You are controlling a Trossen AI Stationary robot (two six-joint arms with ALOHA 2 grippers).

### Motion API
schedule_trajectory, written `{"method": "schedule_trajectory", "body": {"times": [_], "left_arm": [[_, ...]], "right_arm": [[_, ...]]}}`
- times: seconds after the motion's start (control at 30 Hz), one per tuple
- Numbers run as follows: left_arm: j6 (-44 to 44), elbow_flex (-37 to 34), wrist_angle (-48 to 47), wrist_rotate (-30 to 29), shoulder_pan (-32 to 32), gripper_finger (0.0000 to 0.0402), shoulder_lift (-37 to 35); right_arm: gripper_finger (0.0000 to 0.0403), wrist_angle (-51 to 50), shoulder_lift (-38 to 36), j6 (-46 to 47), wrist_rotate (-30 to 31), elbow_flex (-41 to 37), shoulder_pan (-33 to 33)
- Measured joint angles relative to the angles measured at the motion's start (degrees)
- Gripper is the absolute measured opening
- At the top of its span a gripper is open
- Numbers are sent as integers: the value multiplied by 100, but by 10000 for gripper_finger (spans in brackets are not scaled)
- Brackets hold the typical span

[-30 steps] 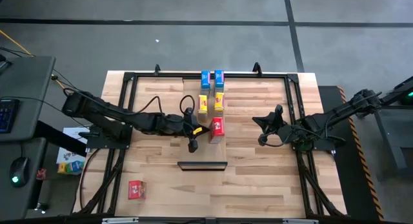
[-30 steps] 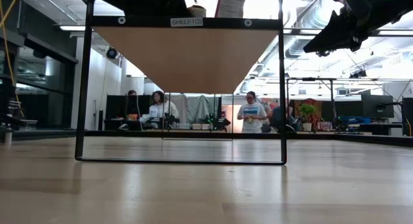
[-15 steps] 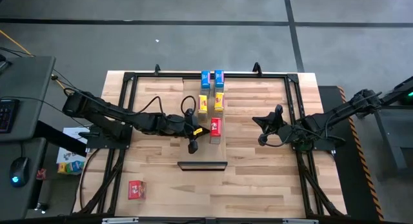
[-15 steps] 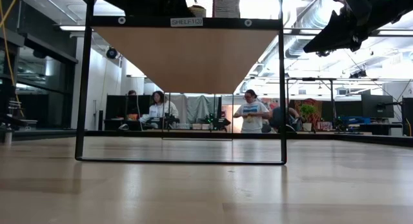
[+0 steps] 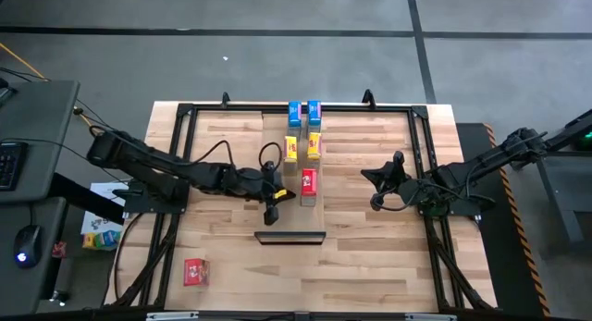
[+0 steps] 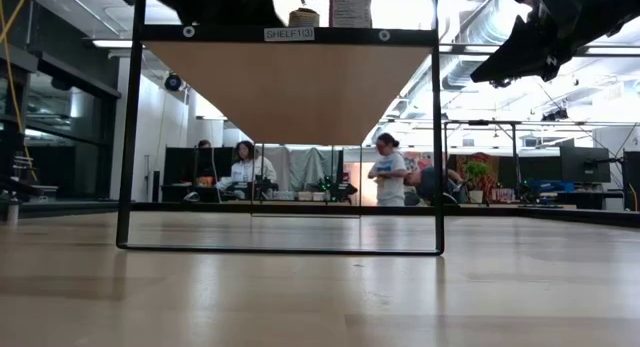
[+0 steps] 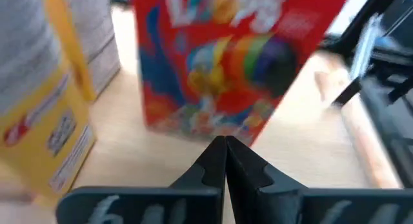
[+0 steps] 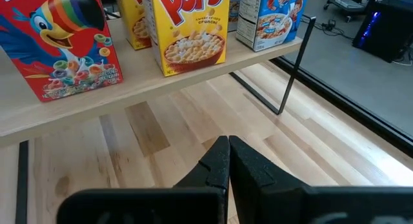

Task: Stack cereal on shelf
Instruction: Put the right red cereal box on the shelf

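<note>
1. Red cardboard lies nearest the table's front edge: one red cereal box (image 5: 194,271) flat on the butcher-block tabletop (image 5: 370,256), well apart from everything else.
2. Farther in, the left gripper (image 5: 274,208) hovers just over the shelf (image 5: 311,193), its fingers (image 7: 213,161) pressed together and holding nothing. The left wrist view shows the second red cereal box (image 7: 226,62) upright right ahead of the fingertips.
3. That red box (image 5: 309,181) stands on the pale plank, nearer its front end.
4. Level with it, the right gripper (image 5: 381,187) waits off to the shelf's right side, its fingers (image 8: 222,161) also closed together and empty.
5. Behind the red box stand two yellow cereal boxes (image 5: 302,146) side by side.
6. Farthest back, at the rear end of the plank, stand two blue cereal boxes (image 5: 304,112) side by side.
7. Beyond the table, the low view shows people (image 6: 388,169) in the room.
</note>
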Motion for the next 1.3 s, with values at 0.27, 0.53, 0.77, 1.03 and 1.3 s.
{"method": "schedule_trajectory", "body": {"times": [0.27, 0.53, 0.77, 1.03, 1.3], "left_arm": [[-39, 2, -41, 149, -144, 0, -67], [60, 2, 213, 132, -84, 0, -67], [125, 99, 193, 149, -85, 0, -62], [226, 221, 189, 158, 59, 0, -62], [272, 232, 364, 397, 116, 0, -25]], "right_arm": [[0, 15, 1, 0, 2, 0, 0], [0, 22, 1, 1, 2, 0, 0], [0, 22, 1, -43, 4, 0, 0], [0, 22, 1, -43, 4, 0, 0], [0, 22, 1, -43, 4, 0, 0]]}}
